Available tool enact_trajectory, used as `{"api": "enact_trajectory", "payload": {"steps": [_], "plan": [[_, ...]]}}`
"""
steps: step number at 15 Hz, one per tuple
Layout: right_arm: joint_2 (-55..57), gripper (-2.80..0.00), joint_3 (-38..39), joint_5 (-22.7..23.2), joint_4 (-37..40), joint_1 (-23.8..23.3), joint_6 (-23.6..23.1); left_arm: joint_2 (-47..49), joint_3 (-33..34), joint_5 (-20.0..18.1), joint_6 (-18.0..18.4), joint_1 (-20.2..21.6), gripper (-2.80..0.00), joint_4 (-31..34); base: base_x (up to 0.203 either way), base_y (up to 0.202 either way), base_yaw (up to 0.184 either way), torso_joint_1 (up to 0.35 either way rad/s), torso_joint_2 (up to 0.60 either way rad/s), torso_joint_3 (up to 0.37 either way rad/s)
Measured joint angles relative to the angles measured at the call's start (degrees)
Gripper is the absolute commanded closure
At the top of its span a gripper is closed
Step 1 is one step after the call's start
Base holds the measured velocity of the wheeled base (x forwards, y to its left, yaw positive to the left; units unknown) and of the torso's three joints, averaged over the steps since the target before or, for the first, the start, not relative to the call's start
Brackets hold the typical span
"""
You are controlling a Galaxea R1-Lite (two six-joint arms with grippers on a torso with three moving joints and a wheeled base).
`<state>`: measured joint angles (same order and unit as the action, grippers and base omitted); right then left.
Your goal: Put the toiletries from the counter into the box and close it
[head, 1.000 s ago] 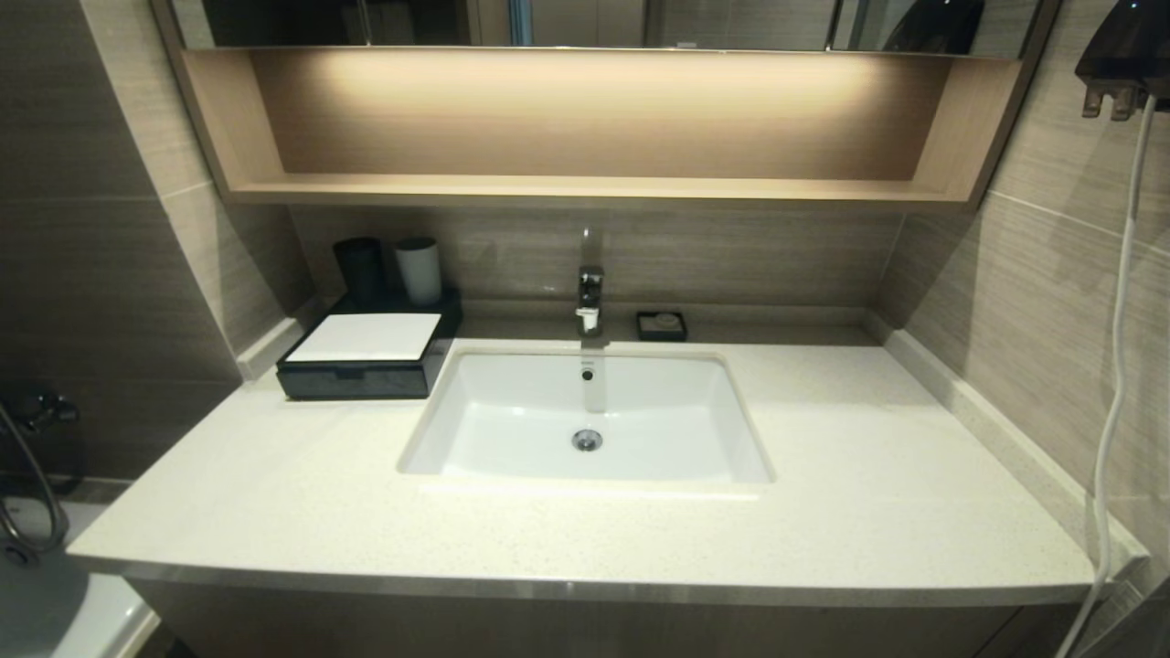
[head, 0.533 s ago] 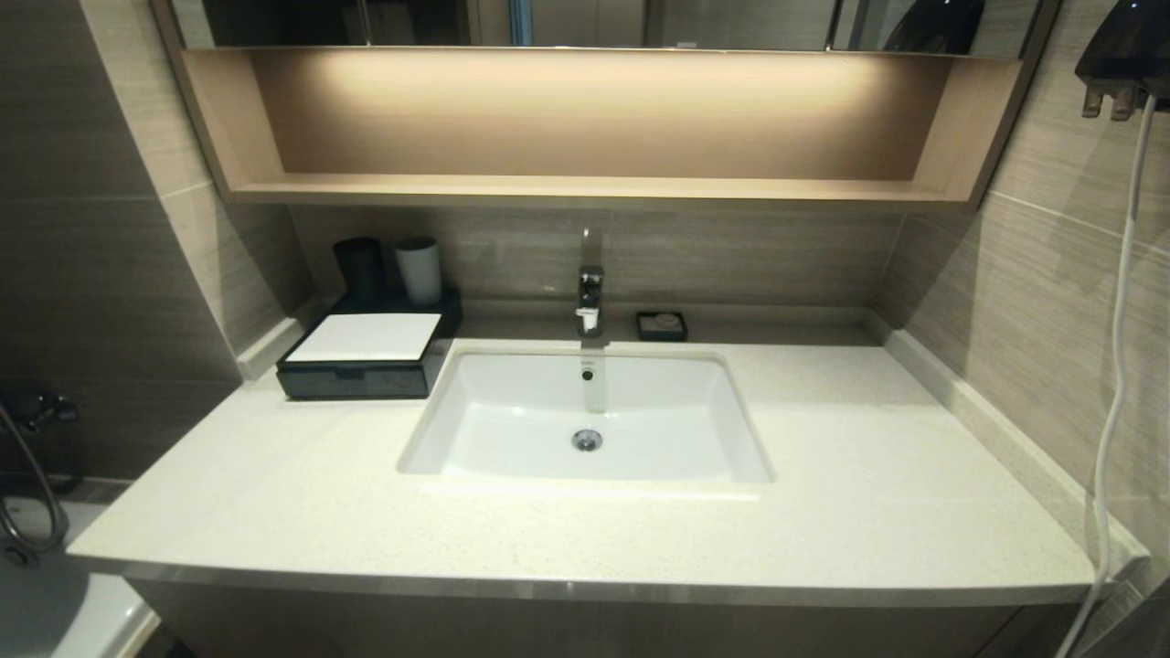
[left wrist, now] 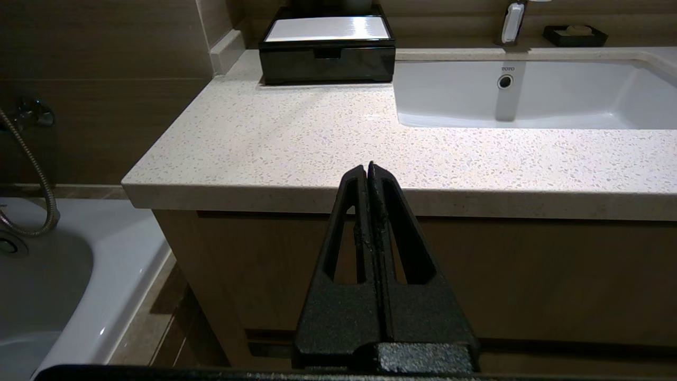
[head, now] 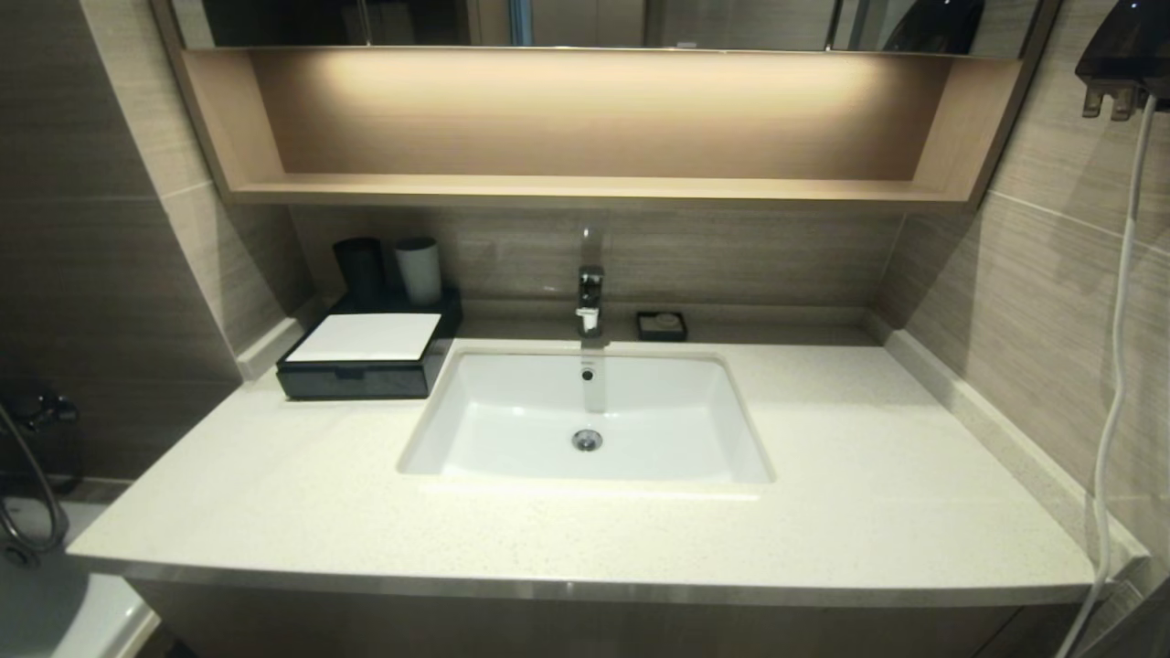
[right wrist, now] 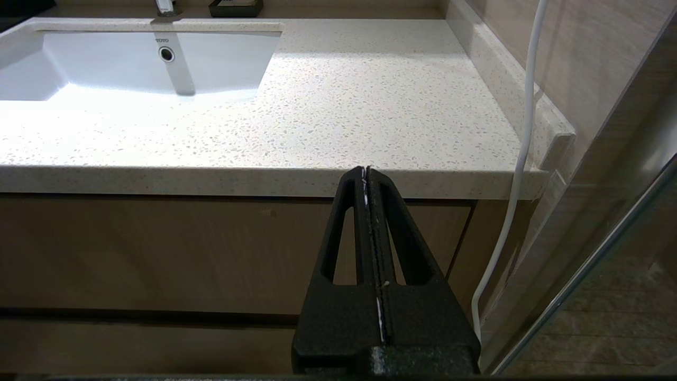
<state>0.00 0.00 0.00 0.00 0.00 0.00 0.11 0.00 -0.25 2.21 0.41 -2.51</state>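
The black box with its white top panel stands at the back left of the speckled counter, its glossy drawer front shut; it also shows in the left wrist view. The toothbrush packet is not in view anywhere. Neither gripper shows in the head view. My left gripper is shut and empty, above and in front of the counter's front left edge. My right gripper is shut and empty, above and before the counter's front right edge.
A white basin is sunk in the counter's middle with a tap behind it. Black and grey cups stand behind the box. A small black soap dish sits at the back. A white cable hangs at the right.
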Motion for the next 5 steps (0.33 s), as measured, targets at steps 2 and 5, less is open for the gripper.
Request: {"api": "enact_trajectory", "payload": {"steps": [2, 5], "plan": [[0.00, 0.00, 0.00, 0.00, 0.00, 0.00, 0.00, 0.00, 0.00, -0.02, -0.01, 0.00, 0.00, -0.02, 0.000, 0.000, 0.000, 0.000, 0.00, 0.000], [0.00, 0.00, 0.00, 0.00, 0.00, 0.00, 0.00, 0.00, 0.00, -0.01, -0.01, 0.00, 0.00, -0.02, 0.000, 0.000, 0.000, 0.000, 0.00, 0.000]]}}
